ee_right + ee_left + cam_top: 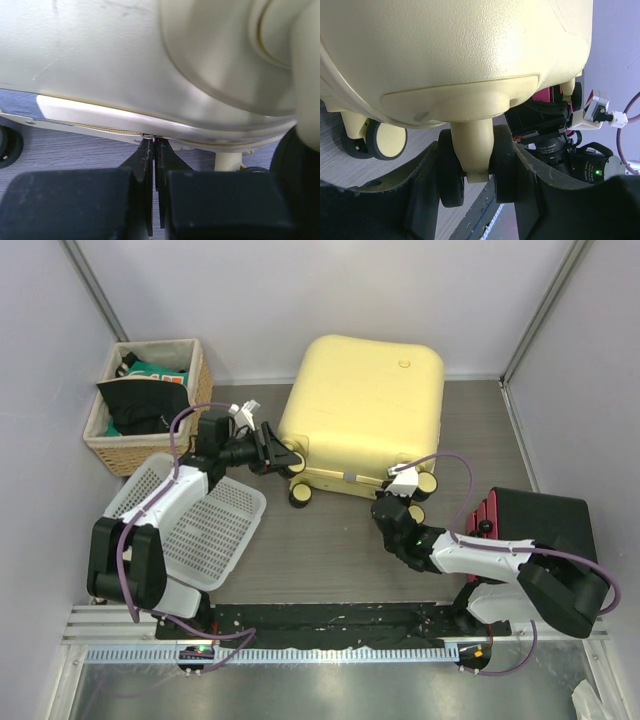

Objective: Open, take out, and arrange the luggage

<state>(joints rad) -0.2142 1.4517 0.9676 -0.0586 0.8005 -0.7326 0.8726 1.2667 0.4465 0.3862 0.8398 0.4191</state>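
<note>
- Because the luggage (365, 405) lies flat and closed at the back-centre of the tabletop (320, 550), with its casters turned toward the arms, the opening step looks barely begun.
- The left tool (280, 455) straddles the caster wheel (449, 172) at the near-left corner, with one finger against each black tyre. This clamp probably anchors the shell so it cannot roll or slide when the zip is pulled.
- The right tool (155, 147) is closed tight, its tips meeting on the zipper (100, 129) along the near edge. It seems to pinch the small zipper pull (148, 135), and so thin a tab would explain why the fingers nearly touch.
- The next move is likely a drag along that seam and round the corner. The tab could slip out if the pull leaves the zipper's line.
- A white perforated tray (215, 530) sits under the left arm, plausibly as a landing place for the contents.
- A wicker basket (195, 365) of dark and green items stands at far left, and a black case (540, 515) sits by the right arm, apart from the luggage.
</note>
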